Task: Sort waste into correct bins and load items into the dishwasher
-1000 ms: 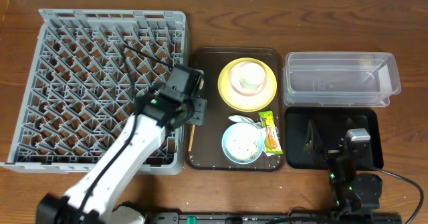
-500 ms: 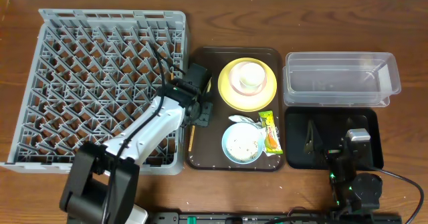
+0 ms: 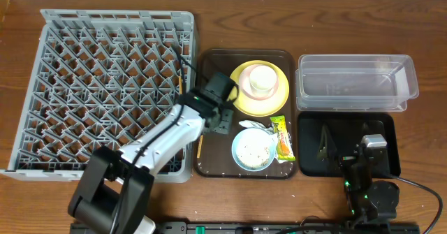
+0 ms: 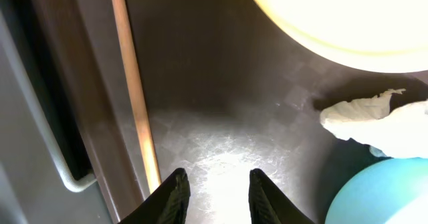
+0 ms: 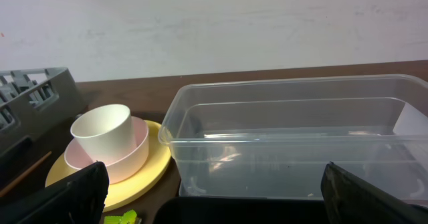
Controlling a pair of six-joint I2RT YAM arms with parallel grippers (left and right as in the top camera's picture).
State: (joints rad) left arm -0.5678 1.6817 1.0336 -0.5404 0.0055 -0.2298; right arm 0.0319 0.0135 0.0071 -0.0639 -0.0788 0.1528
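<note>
At the front edge, right side: the right gripper (image 5: pixel 214 174) is seen over the black tray (image 3: pixel 387 133). Its fingers are spread wide and nothing is held between them.

To the left, on the front half of the brown tray (image 3: pixel 213 161):
- The bowl (image 3: pixel 236 154), light blue, is set upright, with pale crumbs (image 3: pixel 253 149) scattered inside.
- The wrapper (image 3: pixel 281 137), green and orange, is laid just beside the bowl's right side, along the brown tray's right rim.
- One chopstick (image 4: pixel 134 97) is laid lengthwise against the left rim.

Mid-tray:
- The left gripper (image 4: pixel 215 187) is pointed down at the dark tray floor, jaws parted, nothing gripped.
- One fingertip (image 4: pixel 175 187) is placed just beside the chopstick; contact cannot be told.
- The napkin (image 4: pixel 374 120), crumpled, is lodged between bowl and plate, overlapping the bowl's far rim.

Back half: the plate (image 3: pixel 241 103), yellow, is topped by a pink bowl (image 5: pixel 134 158), with a white cup (image 5: pixel 100 130) nested upright in it.

Behind the black tray: the tub (image 5: pixel 294 137), clear, is set lengthwise, just beside the black tray's far edge.

Far left: the rack (image 3: pixel 105 87), grey, is placed just beside the brown tray. It is run from the front of the table to the back, pegs upright.
</note>
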